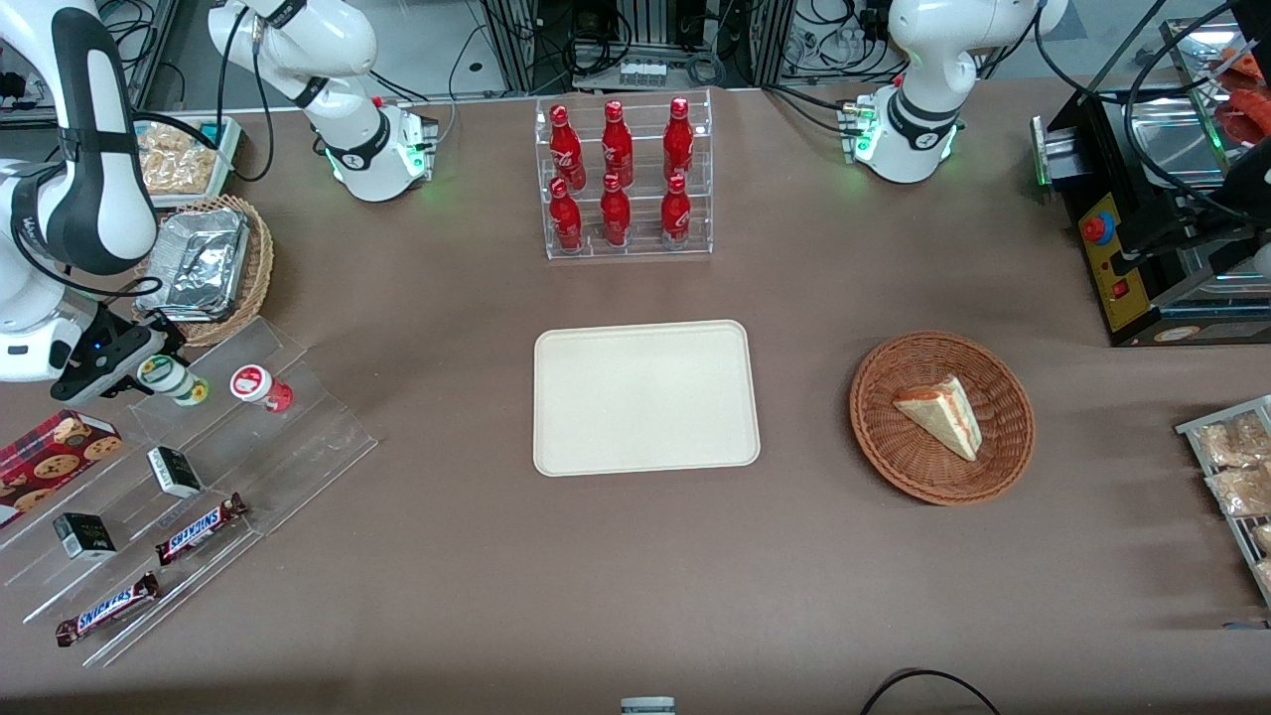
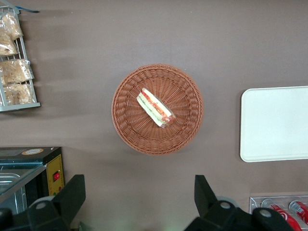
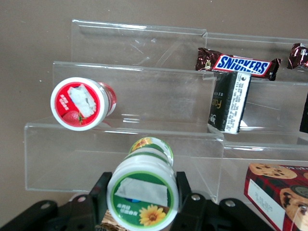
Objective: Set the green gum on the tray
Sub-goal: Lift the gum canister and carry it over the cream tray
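Note:
The green gum (image 1: 184,385) is a small bottle with a white lid and a green-rimmed sunflower label. It lies tilted at the top step of the clear acrylic shelf (image 1: 298,437), toward the working arm's end of the table. My right gripper (image 1: 149,369) is shut on it, with a black finger (image 3: 100,195) pressed against each side of the lid (image 3: 143,192). The red gum (image 1: 260,386) stands beside it on the next step down and shows in the right wrist view (image 3: 82,103). The cream tray (image 1: 645,397) lies bare at the table's middle and also shows in the left wrist view (image 2: 276,123).
The shelf's lower steps hold black boxes (image 1: 174,471) and Snickers bars (image 1: 199,528). A cookie box (image 1: 50,452) lies beside the shelf. A foil-lined wicker basket (image 1: 204,263) is near the arm. A cola rack (image 1: 624,179) stands farther back than the tray. A sandwich basket (image 1: 941,417) sits toward the parked arm.

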`<state>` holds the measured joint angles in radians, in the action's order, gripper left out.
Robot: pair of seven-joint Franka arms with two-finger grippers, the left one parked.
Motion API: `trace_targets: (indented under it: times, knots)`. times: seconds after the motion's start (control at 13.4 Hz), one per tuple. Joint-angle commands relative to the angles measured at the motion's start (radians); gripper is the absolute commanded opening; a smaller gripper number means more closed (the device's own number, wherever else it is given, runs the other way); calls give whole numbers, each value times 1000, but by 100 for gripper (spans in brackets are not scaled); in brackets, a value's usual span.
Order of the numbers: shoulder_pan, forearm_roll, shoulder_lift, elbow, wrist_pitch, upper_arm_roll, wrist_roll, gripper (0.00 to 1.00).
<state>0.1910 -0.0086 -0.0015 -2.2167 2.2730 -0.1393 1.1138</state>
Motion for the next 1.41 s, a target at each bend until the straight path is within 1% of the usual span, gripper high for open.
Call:
trace_targets:
  times: [0.0,0.07,0.3,0.6,0.89,1.19,1.26,1.34]
  knots:
    - [-4,21,0,53,-39,6,18,0]
    - [-16,22,5,90,-78,12,-5,0]
    - [-105,24,9,172,-186,14,-139,0]
    - [-293,24,9,206,-265,14,-446,0]
    - [-491,24,40,209,-265,14,-772,0]
    - [-681,32,112,267,-257,14,-1112,0]
    - [-711,48,145,293,-253,14,-1199,0]
    - [-743,93,184,323,-244,14,-1270,0]
